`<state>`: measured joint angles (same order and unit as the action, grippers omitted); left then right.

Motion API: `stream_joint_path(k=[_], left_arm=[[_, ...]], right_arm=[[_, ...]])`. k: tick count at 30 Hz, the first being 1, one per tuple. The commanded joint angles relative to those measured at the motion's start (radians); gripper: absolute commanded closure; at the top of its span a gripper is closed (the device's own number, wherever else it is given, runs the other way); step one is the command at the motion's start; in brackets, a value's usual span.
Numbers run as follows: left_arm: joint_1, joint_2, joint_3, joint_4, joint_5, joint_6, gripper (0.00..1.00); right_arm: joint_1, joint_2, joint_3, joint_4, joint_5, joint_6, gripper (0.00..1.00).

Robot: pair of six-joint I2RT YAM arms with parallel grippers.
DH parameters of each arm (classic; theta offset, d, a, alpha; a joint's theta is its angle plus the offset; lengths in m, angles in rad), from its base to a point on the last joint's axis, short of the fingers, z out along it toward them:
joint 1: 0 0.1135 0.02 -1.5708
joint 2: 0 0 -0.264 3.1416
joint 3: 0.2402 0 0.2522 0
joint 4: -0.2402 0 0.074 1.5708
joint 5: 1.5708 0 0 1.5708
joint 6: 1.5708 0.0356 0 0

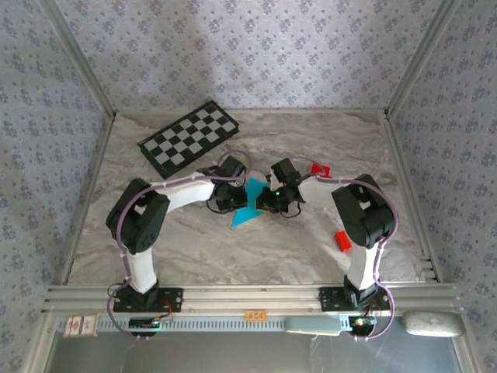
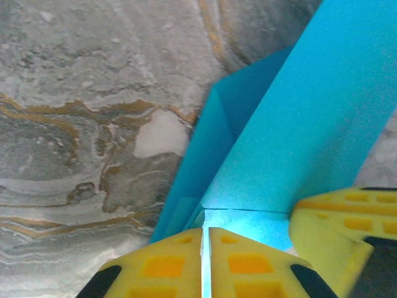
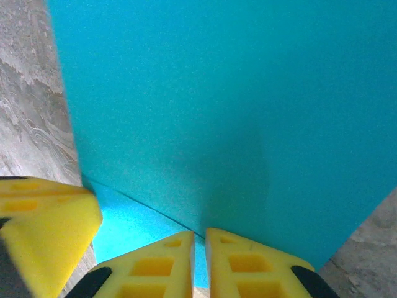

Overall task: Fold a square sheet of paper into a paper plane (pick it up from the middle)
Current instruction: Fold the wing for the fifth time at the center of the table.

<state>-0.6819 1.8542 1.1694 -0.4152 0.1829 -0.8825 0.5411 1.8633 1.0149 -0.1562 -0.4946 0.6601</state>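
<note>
Near right: small red block (image 1: 342, 242) on the marble table (image 1: 194, 249), well apart from the arms' work. Mid-table: cyan sheet of paper (image 1: 247, 206), creased, its panels angled against each other, between the two wrists. Left gripper (image 2: 205, 233): yellow fingers pressed together, clamped on a paper edge. Right gripper (image 3: 199, 234): likewise pinched onto the sheet, just beside the left one. Beyond, right of centre: second red block (image 1: 321, 169). Far left: checkered board (image 1: 189, 137), lying flat

The paper (image 1: 245, 216) is partly hidden under the right gripper (image 3: 200, 254). Ahead of that gripper, its far edges run out of view.
</note>
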Motion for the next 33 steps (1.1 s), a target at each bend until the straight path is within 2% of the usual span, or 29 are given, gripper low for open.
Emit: stream_joint_path(k=[1, 3, 10, 19, 33], left_arm=[[0.011, 0.024, -0.016, -0.011, -0.022, -0.023, 0.91], [0.013, 0.034, -0.024, -0.015, -0.023, -0.033, 0.92], [0.028, 0.057, -0.072, 0.008, 0.022, -0.078, 0.93], [0.037, 0.056, -0.096, 0.023, 0.041, -0.089, 0.93], [0.038, 0.054, -0.096, 0.019, 0.041, -0.076, 0.94]], right_arm=[[-0.007, -0.004, 0.017, -0.055, -0.004, -0.017, 0.84], [-0.014, -0.029, 0.013, -0.024, -0.017, 0.007, 0.81], [-0.038, -0.186, -0.107, 0.083, 0.069, 0.171, 0.57], [-0.03, -0.219, -0.198, 0.128, 0.104, 0.377, 0.57], [-0.01, -0.126, -0.165, 0.16, 0.055, 0.397, 0.62]])
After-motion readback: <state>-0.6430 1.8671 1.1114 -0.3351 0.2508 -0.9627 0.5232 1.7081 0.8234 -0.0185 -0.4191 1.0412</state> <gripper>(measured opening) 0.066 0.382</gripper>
